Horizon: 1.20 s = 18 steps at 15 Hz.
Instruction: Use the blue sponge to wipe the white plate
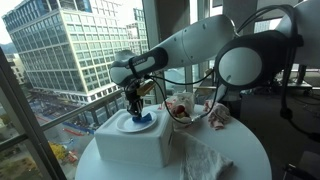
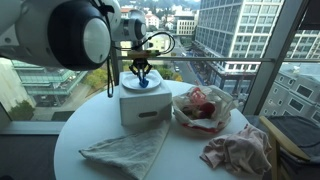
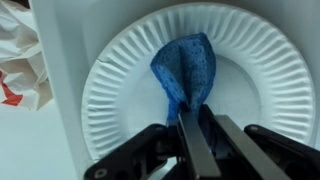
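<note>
A white paper plate (image 3: 120,90) lies on top of a white box (image 1: 135,145). My gripper (image 3: 188,118) is shut on a blue sponge (image 3: 185,68), pinching its near end, and the sponge rests crumpled on the middle of the plate. In both exterior views the gripper (image 1: 135,108) (image 2: 142,72) points straight down onto the plate (image 1: 122,124) (image 2: 135,87), with the blue sponge (image 1: 143,119) (image 2: 143,82) showing under the fingers.
The box (image 2: 143,108) stands on a round white table (image 2: 100,125) by a window. A grey cloth (image 2: 125,152) lies in front of it. A crumpled bag with red contents (image 2: 200,105) and a pinkish cloth (image 2: 240,150) lie beside it.
</note>
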Motion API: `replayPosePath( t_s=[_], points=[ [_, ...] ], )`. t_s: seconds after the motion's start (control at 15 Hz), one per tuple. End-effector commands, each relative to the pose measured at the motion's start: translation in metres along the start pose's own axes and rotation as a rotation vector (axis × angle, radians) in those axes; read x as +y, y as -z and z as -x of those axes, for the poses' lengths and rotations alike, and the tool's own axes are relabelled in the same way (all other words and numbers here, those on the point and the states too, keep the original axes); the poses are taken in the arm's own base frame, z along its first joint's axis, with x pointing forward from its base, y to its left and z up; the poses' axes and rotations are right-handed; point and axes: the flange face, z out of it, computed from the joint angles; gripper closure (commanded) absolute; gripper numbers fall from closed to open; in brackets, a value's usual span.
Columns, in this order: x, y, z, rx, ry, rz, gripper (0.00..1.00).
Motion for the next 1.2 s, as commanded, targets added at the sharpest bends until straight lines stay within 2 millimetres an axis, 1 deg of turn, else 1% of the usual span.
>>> replayPosePath(
  t_s=[0.0, 0.27, 0.33, 0.47, 0.67, 0.87, 1.0, 1.13],
  points=[
    [-0.033, 0.001, 0.0, -0.027, 0.069, -0.034, 0.84],
    [-0.066, 0.002, -0.003, -0.033, 0.182, -0.043, 0.84],
    [-0.071, 0.002, -0.004, -0.034, 0.196, -0.033, 0.84],
    [-0.068, -0.007, 0.002, -0.066, 0.179, -0.02, 0.85],
    [-0.037, -0.018, 0.02, -0.119, 0.082, 0.032, 0.85],
    [-0.009, -0.023, 0.034, -0.154, 0.018, 0.089, 0.84],
    [0.006, -0.025, 0.037, -0.154, -0.008, 0.116, 0.84],
    [0.014, -0.022, 0.03, -0.116, -0.019, 0.137, 0.84]
  ],
)
